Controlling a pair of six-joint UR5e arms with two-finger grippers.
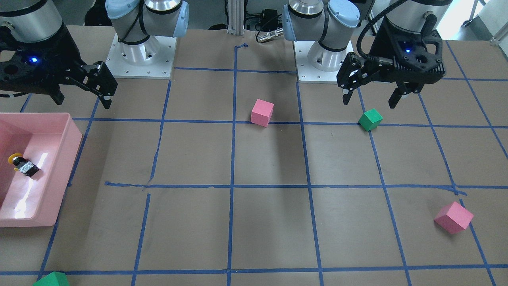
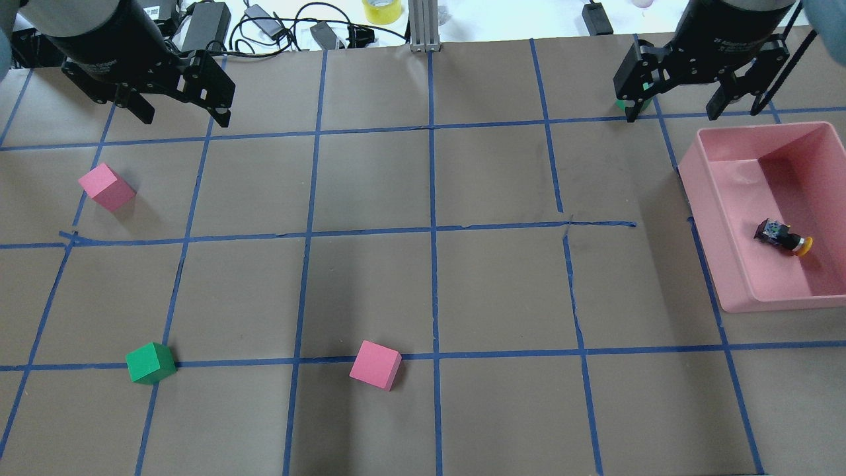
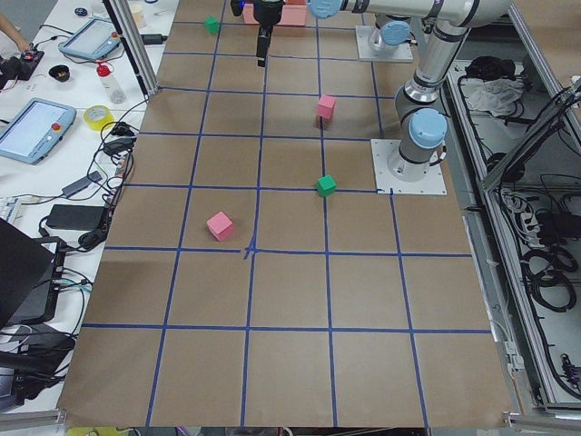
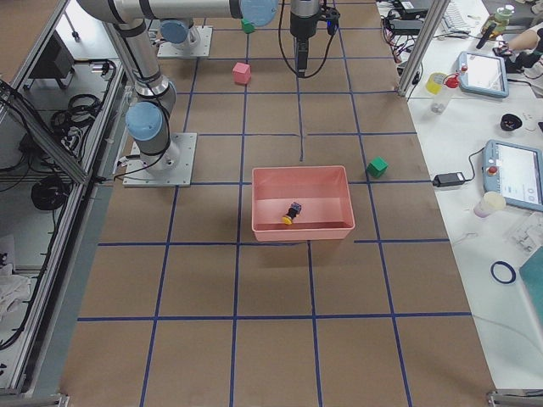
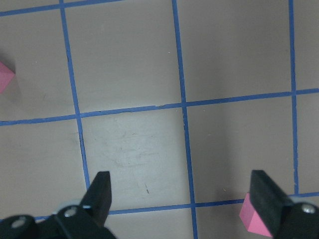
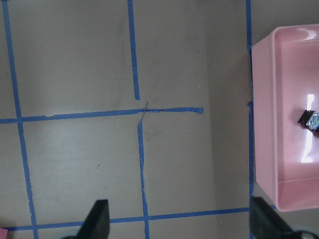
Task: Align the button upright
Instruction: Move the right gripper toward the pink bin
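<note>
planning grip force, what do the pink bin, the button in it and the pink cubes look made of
Pink bin: likely glossy moulded plastic; bright glare on its floor.
Button: yellow cap and black neck look plastic; base glints, maybe metal.
Pink cubes: matte, no glare, possibly foam.

Your black two-finger left gripper hangs in the air with its fingers pointing down and its jaws spread wide. Your black two-finger right gripper hovers at a similar height, fingers down, jaws just as wide apart.
</note>
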